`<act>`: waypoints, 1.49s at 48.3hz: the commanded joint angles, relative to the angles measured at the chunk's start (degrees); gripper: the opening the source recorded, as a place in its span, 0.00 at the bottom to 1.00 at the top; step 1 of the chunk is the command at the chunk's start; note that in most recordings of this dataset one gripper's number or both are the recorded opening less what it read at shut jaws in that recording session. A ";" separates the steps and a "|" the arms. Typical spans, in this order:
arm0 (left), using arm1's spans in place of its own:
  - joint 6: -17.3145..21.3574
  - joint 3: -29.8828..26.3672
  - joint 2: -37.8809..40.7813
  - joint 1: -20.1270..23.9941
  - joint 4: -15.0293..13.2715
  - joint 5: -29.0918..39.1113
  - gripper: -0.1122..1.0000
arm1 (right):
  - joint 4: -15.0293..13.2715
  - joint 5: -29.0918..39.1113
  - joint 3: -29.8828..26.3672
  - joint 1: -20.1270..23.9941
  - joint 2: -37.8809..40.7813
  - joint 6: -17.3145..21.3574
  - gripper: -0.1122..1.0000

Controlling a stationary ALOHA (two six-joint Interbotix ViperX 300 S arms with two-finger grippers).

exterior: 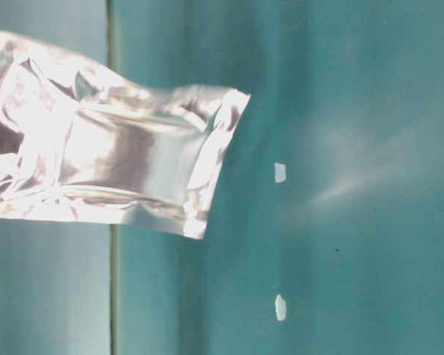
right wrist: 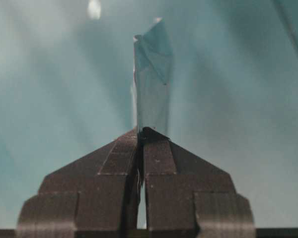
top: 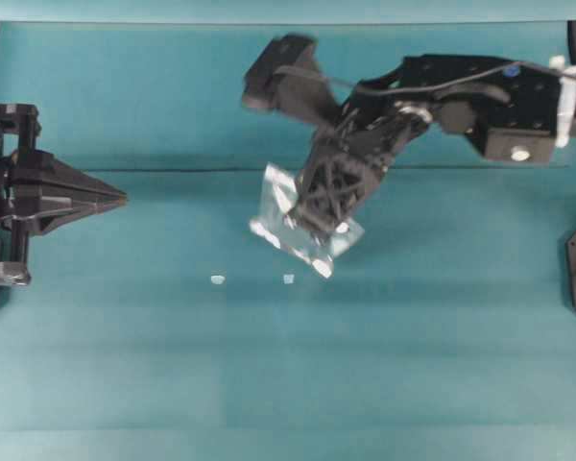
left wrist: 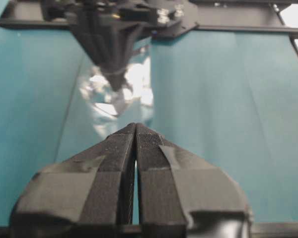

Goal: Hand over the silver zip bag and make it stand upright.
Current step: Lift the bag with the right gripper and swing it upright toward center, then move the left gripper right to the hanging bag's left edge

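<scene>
A teal table [top: 442, 365] carries two tiny white scraps [top: 218, 279], near each other toward its middle.

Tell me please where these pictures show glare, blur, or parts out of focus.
Overhead view: the right gripper and its arm are smeared by motion blur. Table-level view: strong glare whitens the silver zip bag. Left wrist view: the left gripper is sharp, the bag behind it a bright blur. Right wrist view: the bag's far tip and the table are soft.

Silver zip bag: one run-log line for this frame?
right hand: shut on silver zip bag, lifted off table | left hand: shut, empty, at left edge | handover: not yet done
</scene>
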 commanded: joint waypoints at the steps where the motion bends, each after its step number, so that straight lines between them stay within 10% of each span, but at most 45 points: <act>1: -0.09 -0.62 0.09 -0.18 0.09 -0.18 0.10 | 0.18 2.99 -3.34 1.14 0.18 -3.34 0.11; 28: -2.55 -0.09 -0.70 -0.44 0.18 -1.05 0.10 | -5.36 4.83 -5.27 5.71 2.81 -20.13 0.11; 72: -5.10 2.02 -2.72 -0.26 0.09 -1.05 0.10 | -6.94 3.60 -8.70 7.21 8.09 -20.83 0.11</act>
